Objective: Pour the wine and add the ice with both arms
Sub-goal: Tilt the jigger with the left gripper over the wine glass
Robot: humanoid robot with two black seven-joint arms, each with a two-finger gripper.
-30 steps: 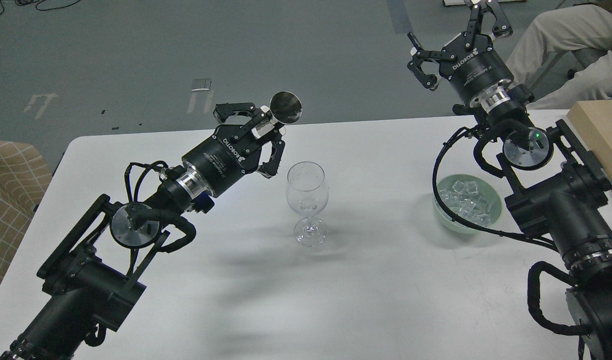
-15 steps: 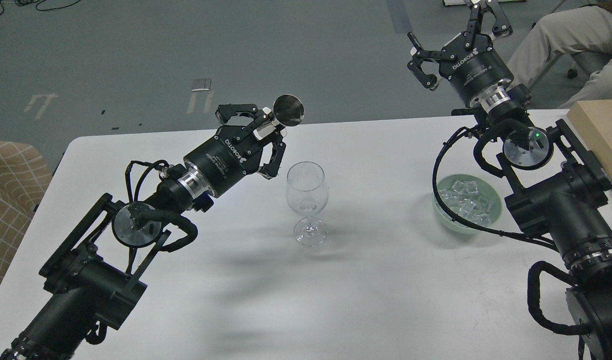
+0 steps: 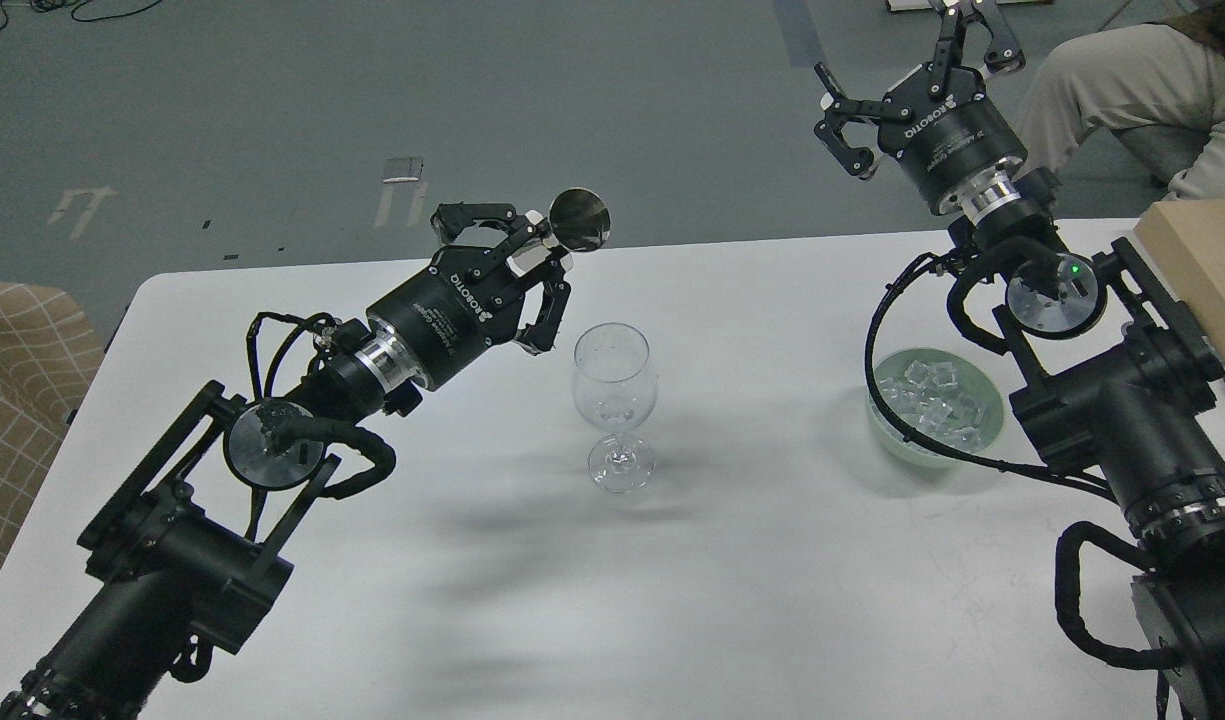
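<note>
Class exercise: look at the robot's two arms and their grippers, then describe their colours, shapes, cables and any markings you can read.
Both arms are black and jointed, built of thick blocky links with round grey discs at the joints. Looped black cables run alongside each. A silver ring sits behind each cylindrical wrist, which carries white "ROBOTIQ" lettering. The left gripper and right gripper have slim black linked fingers. A small green light glows on the right arm.

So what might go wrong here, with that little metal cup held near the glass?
1. The left gripper holds the jigger up and to the left of the wine glass, not over it; tipping now could spill on the table.
2. The glass is tall on a thin stem; a nudge might topple it.
3. The right arm's cable drapes over the ice bowl and could drag it.
</note>
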